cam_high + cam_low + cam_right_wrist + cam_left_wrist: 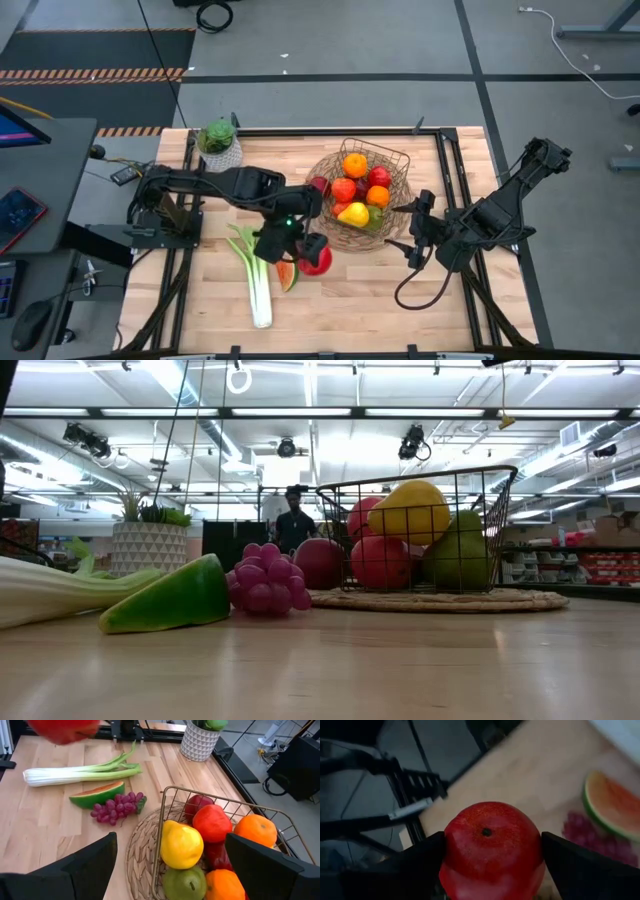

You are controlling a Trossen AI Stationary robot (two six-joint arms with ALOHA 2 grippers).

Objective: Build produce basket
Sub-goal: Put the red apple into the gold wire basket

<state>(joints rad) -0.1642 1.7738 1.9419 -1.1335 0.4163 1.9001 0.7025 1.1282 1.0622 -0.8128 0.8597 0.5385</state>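
Red toy apple clamped in the left gripper, up off the wood near the table's middle!

The brown wire-mesh basket sits toward the far edge, loaded with oranges, apples, a yellow pear and a green pear. The right gripper waits wide open just beside its rim. The long green-white leek, watermelon slice and purple grapes lie on the boards toward the near-left corner.

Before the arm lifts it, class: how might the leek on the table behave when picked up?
The leek is long and thin, so held at one end it would probably droop or swing. Its round stalk might also roll if nudged sideways.
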